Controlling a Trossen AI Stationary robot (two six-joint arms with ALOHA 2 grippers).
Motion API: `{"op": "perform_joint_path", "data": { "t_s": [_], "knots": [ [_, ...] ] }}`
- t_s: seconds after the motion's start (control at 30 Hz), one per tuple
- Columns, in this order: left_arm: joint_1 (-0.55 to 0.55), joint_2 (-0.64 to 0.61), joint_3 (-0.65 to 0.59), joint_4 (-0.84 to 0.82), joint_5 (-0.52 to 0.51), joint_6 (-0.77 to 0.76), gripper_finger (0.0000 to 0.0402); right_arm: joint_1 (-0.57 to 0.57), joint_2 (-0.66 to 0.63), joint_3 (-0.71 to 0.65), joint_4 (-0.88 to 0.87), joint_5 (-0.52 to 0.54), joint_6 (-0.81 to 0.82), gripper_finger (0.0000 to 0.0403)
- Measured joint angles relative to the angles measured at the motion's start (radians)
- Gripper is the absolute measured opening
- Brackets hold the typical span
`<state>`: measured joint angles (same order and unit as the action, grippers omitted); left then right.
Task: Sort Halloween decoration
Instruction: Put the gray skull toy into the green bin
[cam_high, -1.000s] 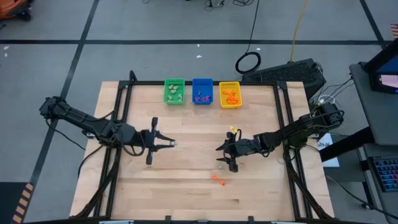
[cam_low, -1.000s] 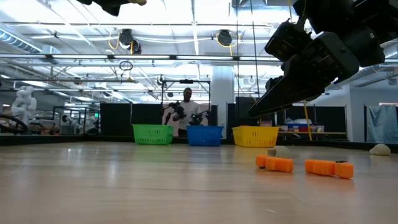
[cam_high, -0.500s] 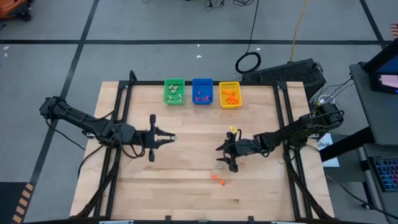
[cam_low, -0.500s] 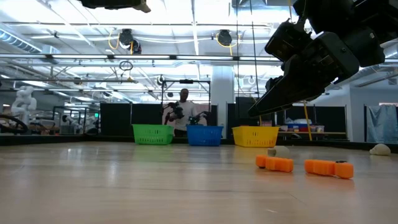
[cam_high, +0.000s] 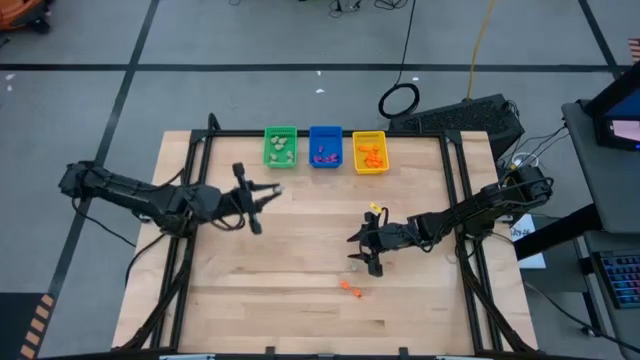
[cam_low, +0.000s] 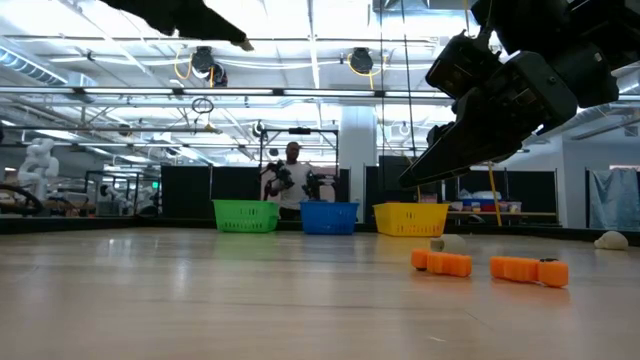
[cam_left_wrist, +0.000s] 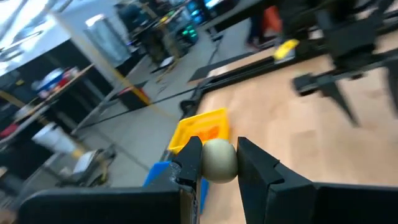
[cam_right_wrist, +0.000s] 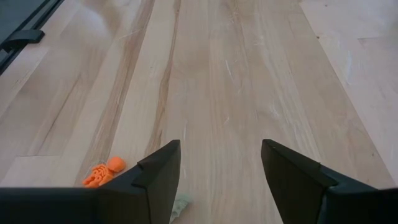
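Note:
My left gripper (cam_high: 272, 190) hangs above the table's left half, just near of the green bin (cam_high: 280, 147), and is shut on a pale greenish-beige round trinket (cam_left_wrist: 219, 160). It shows at the top of the low view as my left gripper (cam_low: 240, 42). My right gripper (cam_high: 360, 252) stands open low over the table's middle right. On the wood before it lie two orange trinkets (cam_high: 349, 287) and a small pale one (cam_high: 352, 267). The right wrist view shows an orange trinket (cam_right_wrist: 104, 173) and the pale one (cam_right_wrist: 180, 205). My left gripper pinches the round pale trinket by its two opposite sides (cam_left_wrist: 208, 163) between its two fingers (cam_left_wrist: 188, 163), near their free ends. The fingers come about level from the table's left. The trinket is lifted clear of the table.
Green, blue (cam_high: 325, 146) and yellow (cam_high: 369, 152) bins stand side by side at the far edge, each with trinkets inside. A black frame rail (cam_high: 195, 180) runs along each side of the table. A person (cam_low: 291, 180) stands beyond the far edge.
My left gripper has swung toward the table's far edge and the bins with the pale trinket held between its fingers, and its wrist has rolled. My right gripper has kept still.

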<state>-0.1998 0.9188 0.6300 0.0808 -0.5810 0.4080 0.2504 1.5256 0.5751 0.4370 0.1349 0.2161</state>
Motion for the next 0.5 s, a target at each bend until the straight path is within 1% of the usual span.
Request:
{"op": "perform_joint_path", "data": {
  "t_s": [0.17,0.27,0.5],
  "knots": [
    [0.076,0.004,0.001,0.028,-0.001,-0.049,0.0061,0.0,0.0,0.0,0.0,0.0,0.0,0.021],
    [0.09,0.005,0.001,0.057,0.007,-0.086,0.0061,0.0,0.0,0.0,0.0,0.0,0.0,0.021],
    [0.137,0.006,0.001,0.07,-0.006,-0.088,0.0061,0.0,0.0,0.0,0.0,0.0,0.0,0.021]
  ]
}}
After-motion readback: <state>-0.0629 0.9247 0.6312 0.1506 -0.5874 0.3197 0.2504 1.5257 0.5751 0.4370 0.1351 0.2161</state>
